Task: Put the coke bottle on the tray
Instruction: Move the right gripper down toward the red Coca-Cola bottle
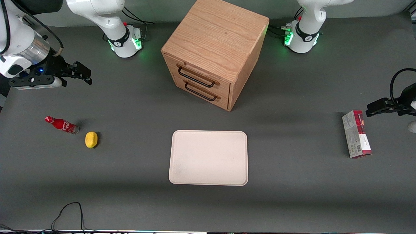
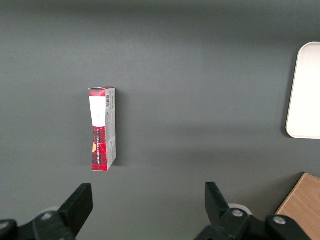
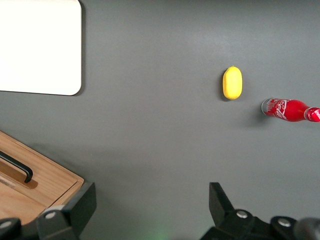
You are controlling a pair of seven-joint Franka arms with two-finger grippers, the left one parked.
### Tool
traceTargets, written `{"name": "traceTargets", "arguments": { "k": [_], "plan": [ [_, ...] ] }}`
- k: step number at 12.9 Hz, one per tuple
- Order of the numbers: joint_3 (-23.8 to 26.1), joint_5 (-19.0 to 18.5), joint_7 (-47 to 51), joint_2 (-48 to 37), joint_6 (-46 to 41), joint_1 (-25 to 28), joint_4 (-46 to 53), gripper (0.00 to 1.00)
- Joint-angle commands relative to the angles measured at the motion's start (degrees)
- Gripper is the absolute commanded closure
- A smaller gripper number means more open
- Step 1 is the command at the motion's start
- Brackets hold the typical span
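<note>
The coke bottle (image 1: 61, 124) is small, slim and red with a red cap and white lettering. It lies on its side on the grey table toward the working arm's end, and also shows in the right wrist view (image 3: 290, 109). The cream-white tray (image 1: 208, 157) lies flat at the table's middle, nearer to the front camera than the cabinet; a corner of it shows in the right wrist view (image 3: 40, 47). My gripper (image 1: 81, 74) hangs open and empty above the table, farther from the front camera than the bottle. Its fingers (image 3: 80, 207) stand wide apart over bare table.
A yellow lemon-like lump (image 1: 91, 139) lies beside the bottle, toward the tray. A wooden two-drawer cabinet (image 1: 214, 52) stands at the middle of the table, farther back than the tray. A red-and-grey carton (image 1: 356, 134) lies toward the parked arm's end. A black cable (image 1: 68, 214) loops near the front edge.
</note>
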Motion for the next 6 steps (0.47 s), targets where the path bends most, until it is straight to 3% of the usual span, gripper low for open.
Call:
{"name": "traceTargets", "arguments": {
  "k": [1, 4, 6],
  "plan": [
    [0.1, -0.6, 1.4, 0.7, -1.9, -0.3, 1.5, 0.0],
    [-3.5, -0.9, -1.0, 2.1, -2.4, -0.3, 3.8, 0.0],
    [-8.2, -1.4, -10.0, 3.1, -3.1, -0.3, 4.5, 0.0]
  ]
}}
